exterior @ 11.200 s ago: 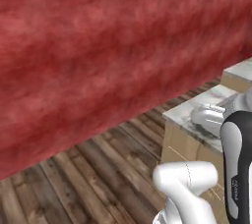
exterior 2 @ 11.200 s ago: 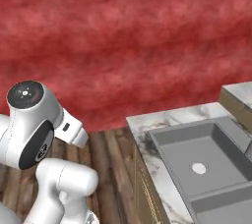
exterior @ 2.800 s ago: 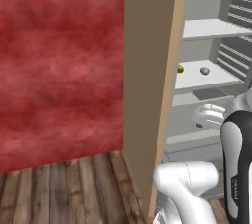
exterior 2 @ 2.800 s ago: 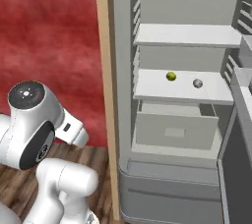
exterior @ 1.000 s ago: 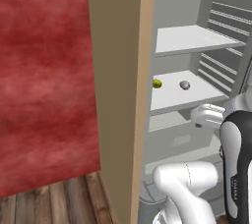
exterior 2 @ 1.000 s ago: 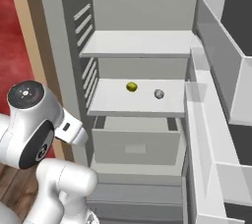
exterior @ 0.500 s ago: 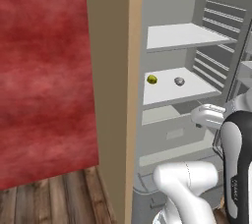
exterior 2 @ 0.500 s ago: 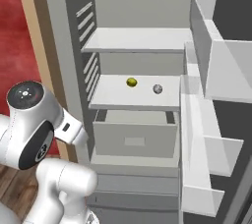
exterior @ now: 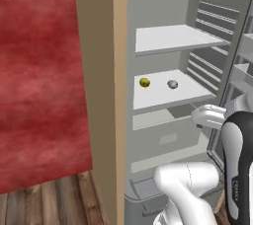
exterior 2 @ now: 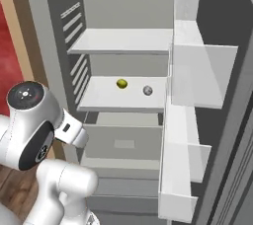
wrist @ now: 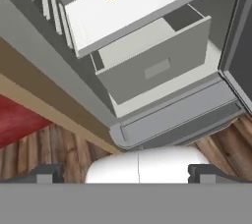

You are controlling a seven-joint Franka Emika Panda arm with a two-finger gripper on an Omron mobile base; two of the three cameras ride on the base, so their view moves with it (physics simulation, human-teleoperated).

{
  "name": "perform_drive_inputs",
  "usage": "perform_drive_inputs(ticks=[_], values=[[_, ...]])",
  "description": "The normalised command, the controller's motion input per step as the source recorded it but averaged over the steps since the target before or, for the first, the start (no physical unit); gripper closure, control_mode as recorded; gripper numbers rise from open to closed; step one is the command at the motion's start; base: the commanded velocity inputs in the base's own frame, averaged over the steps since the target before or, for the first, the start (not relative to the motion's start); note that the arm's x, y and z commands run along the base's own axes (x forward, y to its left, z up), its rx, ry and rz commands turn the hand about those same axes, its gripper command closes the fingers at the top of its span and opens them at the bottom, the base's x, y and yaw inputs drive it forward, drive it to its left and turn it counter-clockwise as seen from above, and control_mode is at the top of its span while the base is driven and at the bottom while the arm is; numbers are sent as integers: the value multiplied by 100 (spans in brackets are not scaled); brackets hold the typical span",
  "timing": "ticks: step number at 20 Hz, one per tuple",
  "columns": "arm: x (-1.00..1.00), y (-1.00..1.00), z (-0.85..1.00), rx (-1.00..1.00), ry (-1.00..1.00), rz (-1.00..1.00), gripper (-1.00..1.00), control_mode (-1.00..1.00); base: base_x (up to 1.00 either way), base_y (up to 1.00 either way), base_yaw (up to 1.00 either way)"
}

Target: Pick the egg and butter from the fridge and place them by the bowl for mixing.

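White fridge shelf holds a tiny golden-yellow egg

A red wall fills my nine o'clock; wooden floorboards run below, toward seven.

Fridge open; yellow ball, grey ball apart on shelf.

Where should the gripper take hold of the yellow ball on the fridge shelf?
Probably across the egg's widest middle, coming in from the open front of the fridge. It is round, so no side grips better, and the shelf above limits a top approach.
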Motion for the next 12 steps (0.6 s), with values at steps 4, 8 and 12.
perform_drive_inputs(ticks=[4, 8, 12], values=[[0, 0, 0, 0, 0, 0, -100, 100, 48, -31, -11], [0, 0, 0, 0, 0, 0, -100, 100, 99, -1, -10], [0, 0, 0, 0, 0, 0, -100, 100, 100, -1, -9]])
